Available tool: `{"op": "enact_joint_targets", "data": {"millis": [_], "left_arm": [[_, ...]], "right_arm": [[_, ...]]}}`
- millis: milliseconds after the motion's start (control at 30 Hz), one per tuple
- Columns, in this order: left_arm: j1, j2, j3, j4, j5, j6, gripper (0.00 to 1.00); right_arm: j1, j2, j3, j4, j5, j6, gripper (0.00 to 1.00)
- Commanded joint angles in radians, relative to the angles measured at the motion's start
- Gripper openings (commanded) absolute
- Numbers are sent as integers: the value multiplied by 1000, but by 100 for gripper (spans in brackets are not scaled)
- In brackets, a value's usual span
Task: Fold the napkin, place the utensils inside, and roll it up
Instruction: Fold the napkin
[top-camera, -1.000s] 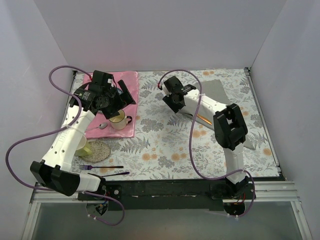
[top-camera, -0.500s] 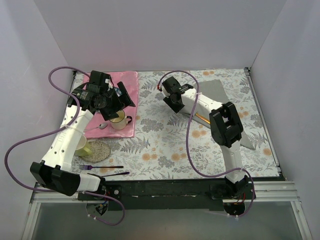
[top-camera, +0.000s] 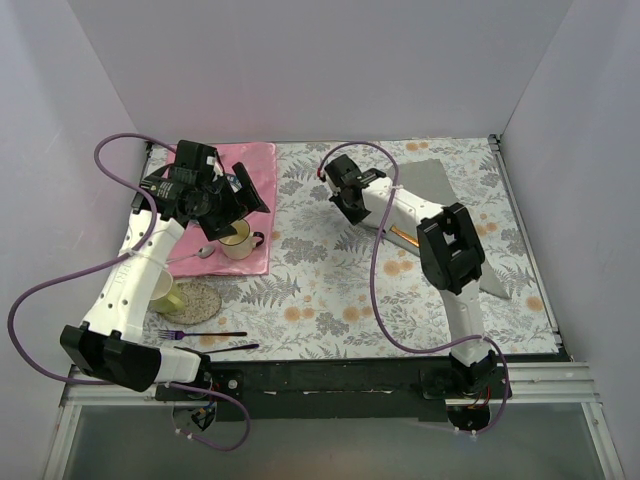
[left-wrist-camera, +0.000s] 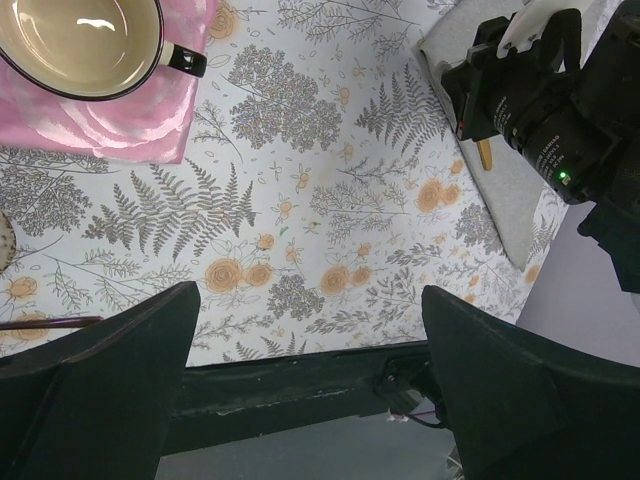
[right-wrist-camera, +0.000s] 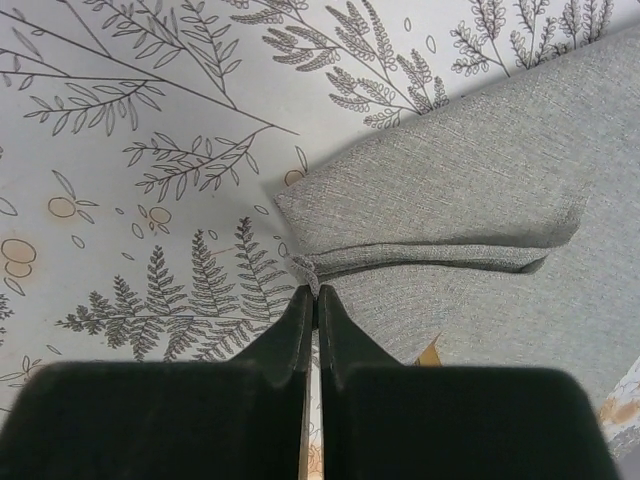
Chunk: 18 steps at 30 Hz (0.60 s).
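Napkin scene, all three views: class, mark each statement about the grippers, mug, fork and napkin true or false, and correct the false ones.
1. The right gripper is shut on a folded corner of the napkin. True.
2. The left gripper grips the mug by its handle. False: it is open above the table and holds nothing.
3. The mug stands on the pink placemat. True.
4. The napkin is rolled into a tight tube. False: it lies mostly flat, with one corner folded over.
5. The purple-handled fork lies on the napkin. False: it lies on the table near the left arm's base.
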Motion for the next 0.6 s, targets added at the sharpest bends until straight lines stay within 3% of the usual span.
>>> {"op": "enact_joint_targets", "data": {"millis": [0, 167, 333, 567], "left_arm": [[10, -16, 46, -12, 32, 15, 93], [11, -10, 49, -9, 49, 12, 93], [14, -7, 49, -9, 57, 15, 93], [19, 7, 65, -18, 74, 21, 93]], "right_arm": [[-31, -44, 8, -22, 49, 119, 1], [-80, -191, -127, 27, 81, 245, 1], [-156, -371, -368, 185, 80, 357, 1], [-251, -497, -578, 317, 43, 453, 6]]}}
